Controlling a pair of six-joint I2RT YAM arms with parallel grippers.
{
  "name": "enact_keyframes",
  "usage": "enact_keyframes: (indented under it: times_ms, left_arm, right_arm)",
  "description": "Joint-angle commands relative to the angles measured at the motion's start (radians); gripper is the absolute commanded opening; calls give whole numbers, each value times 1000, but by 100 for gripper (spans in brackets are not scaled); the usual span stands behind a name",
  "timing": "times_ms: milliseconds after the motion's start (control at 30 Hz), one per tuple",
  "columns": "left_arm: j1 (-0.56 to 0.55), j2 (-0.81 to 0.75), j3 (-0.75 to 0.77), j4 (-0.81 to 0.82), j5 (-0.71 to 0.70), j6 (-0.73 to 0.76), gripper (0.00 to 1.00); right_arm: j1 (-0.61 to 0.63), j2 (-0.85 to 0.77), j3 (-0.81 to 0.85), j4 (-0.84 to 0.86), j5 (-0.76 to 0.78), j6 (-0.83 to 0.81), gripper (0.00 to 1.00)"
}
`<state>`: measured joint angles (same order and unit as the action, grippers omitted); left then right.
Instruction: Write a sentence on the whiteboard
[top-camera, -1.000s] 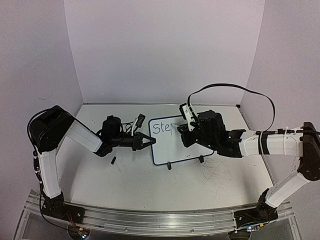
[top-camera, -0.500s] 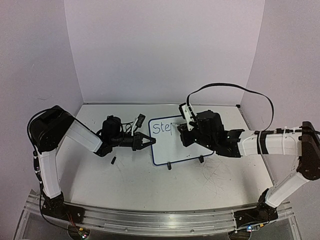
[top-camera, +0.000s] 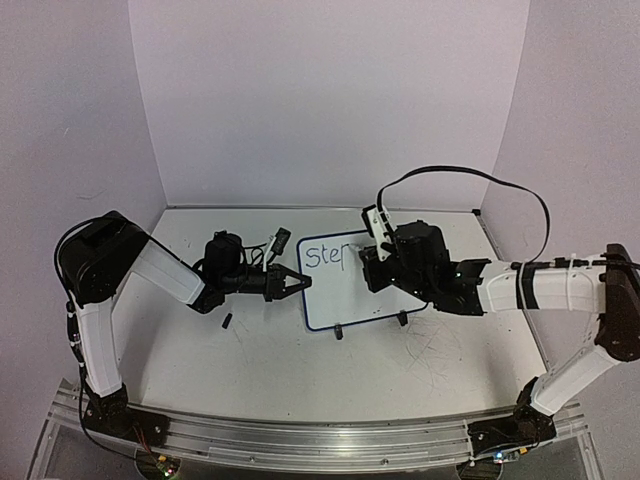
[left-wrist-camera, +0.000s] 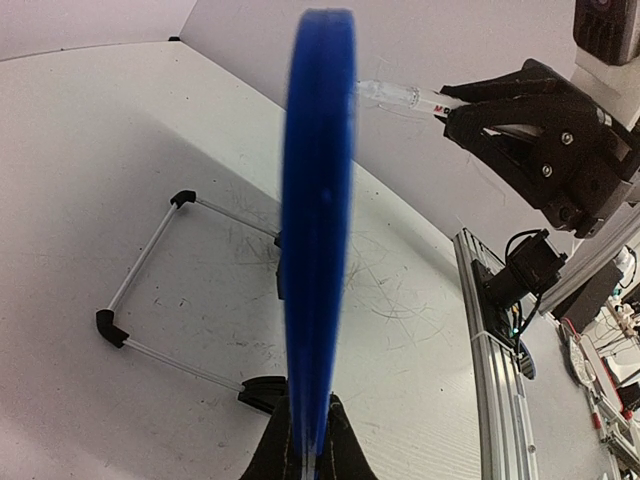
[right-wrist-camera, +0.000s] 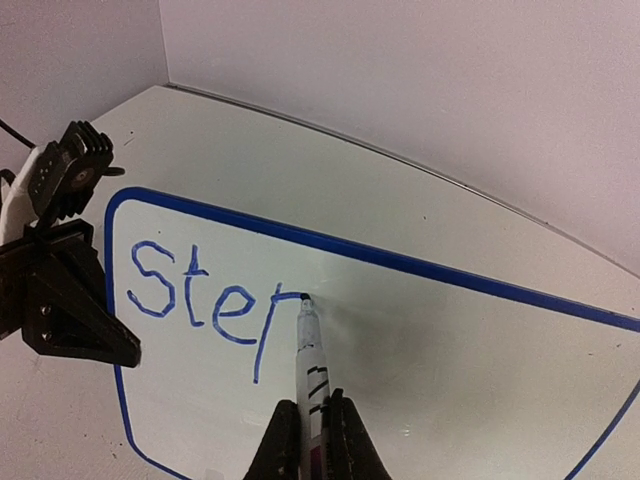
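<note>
- I saw a small black piece (top-camera: 227, 321) on the white tabletop (top-camera: 250, 380), left of the blue-framed white whiteboard (top-camera: 350, 295) standing mid-table.
- My left gripper (left-wrist-camera: 307, 450) was clamped on its left edge.
- My right gripper (right-wrist-camera: 310, 430) pinched a white marker (right-wrist-camera: 310, 365), its tip touching the blue handwritten sentence (right-wrist-camera: 205, 295), "Step".

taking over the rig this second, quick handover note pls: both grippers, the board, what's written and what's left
Left gripper: shut on the whiteboard at its left edge, steadying it on its wire stand.
Right gripper: shut on the marker, tip at the top of the p.
Done: the writing reads "Ste", plus the p's stem; its bowl is barely started.
Left: finish the p, then the rest of the sentence.
</note>
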<state>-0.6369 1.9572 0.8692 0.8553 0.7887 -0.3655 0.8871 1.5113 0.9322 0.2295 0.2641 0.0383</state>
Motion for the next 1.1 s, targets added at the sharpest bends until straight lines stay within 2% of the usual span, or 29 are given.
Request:
enact_keyframes:
  times_ms: [0,1067]
  left_arm:
    - [0,-27,1,-70,-9,25,0]
    - [0,-41,-7,-81,-13,34,0]
  right_arm:
    - [-4,-40,-18,-13,44,19,0]
    - [26,29,1,-9,-27,42,0]
